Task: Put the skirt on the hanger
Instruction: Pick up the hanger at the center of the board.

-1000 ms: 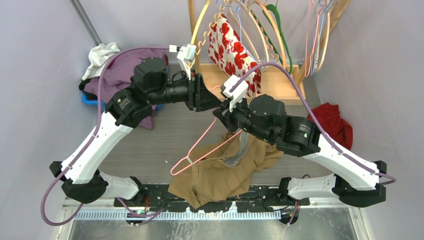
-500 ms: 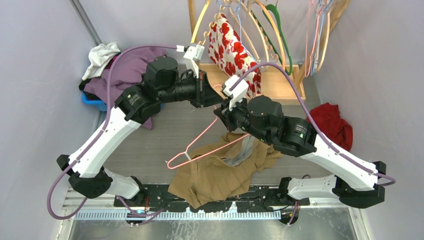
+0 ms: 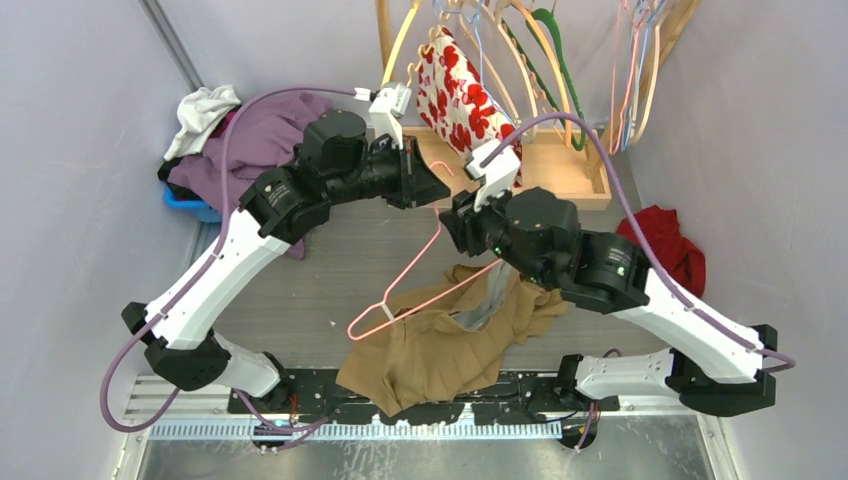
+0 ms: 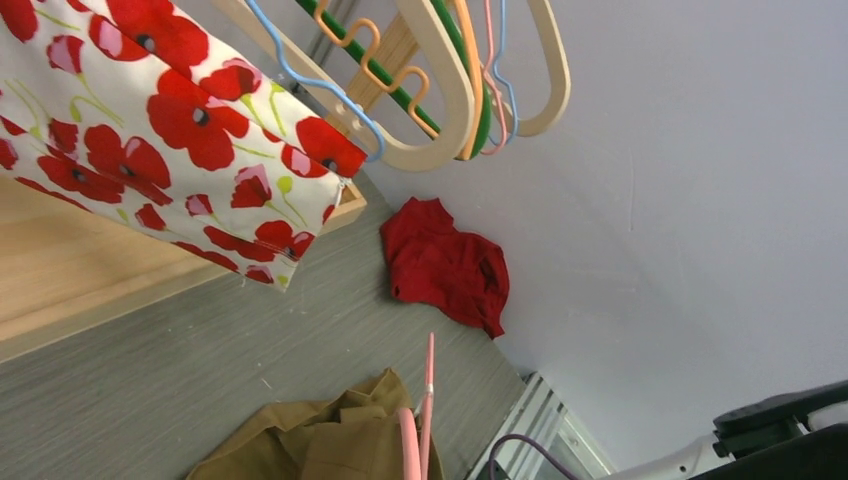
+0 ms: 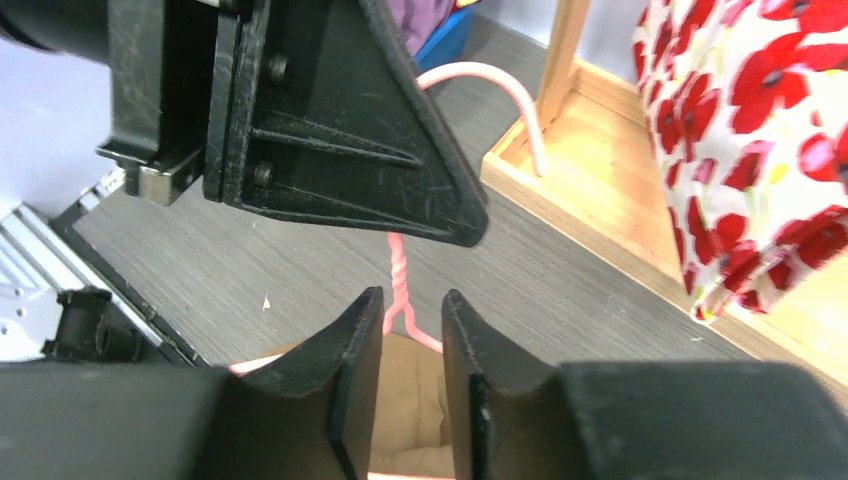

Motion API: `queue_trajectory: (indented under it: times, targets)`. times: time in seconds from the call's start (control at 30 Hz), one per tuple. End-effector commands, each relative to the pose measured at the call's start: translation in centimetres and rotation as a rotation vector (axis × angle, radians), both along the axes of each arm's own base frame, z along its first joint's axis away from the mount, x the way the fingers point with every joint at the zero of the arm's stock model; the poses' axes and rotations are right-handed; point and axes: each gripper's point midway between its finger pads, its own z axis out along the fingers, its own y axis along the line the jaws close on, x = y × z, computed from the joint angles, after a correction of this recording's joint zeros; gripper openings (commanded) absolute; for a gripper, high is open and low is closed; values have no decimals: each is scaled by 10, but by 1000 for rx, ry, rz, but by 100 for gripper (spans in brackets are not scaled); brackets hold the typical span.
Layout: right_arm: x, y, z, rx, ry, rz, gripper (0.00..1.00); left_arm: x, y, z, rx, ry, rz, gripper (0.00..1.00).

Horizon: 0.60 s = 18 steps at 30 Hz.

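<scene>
One hanger clamped by left gripper; right gripper parted near skirt.

No writing, label, brand mark or number can be read in any view. The poppy-print fabric hanging on the wooden rack carries only a pattern of red flowers. The pink hanger in front of the rack is plain wire with no legible tag.
</scene>
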Motion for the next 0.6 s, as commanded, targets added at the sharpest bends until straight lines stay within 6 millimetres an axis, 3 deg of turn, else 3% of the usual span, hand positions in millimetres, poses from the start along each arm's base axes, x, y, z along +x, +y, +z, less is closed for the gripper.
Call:
queue_trajectory:
  times: [0.0, 0.17, 0.33, 0.43, 0.57]
  targets:
    - [2, -35, 44, 102, -3, -141, 37, 10, 5, 54, -126, -81, 76, 0]
    - [12, -68, 50, 51, 10, -333, 41, 24, 1, 63, -112, -91, 134, 0]
    - [7, -82, 60, 4, -47, -495, 43, 35, 0, 66, -66, -102, 204, 0]
    - [-3, -72, 67, -12, -86, -537, 43, 37, 2, 64, -23, -110, 245, 0]
    - [-19, -41, 67, -24, -122, -523, 43, 34, 3, 56, 33, -116, 279, 0]
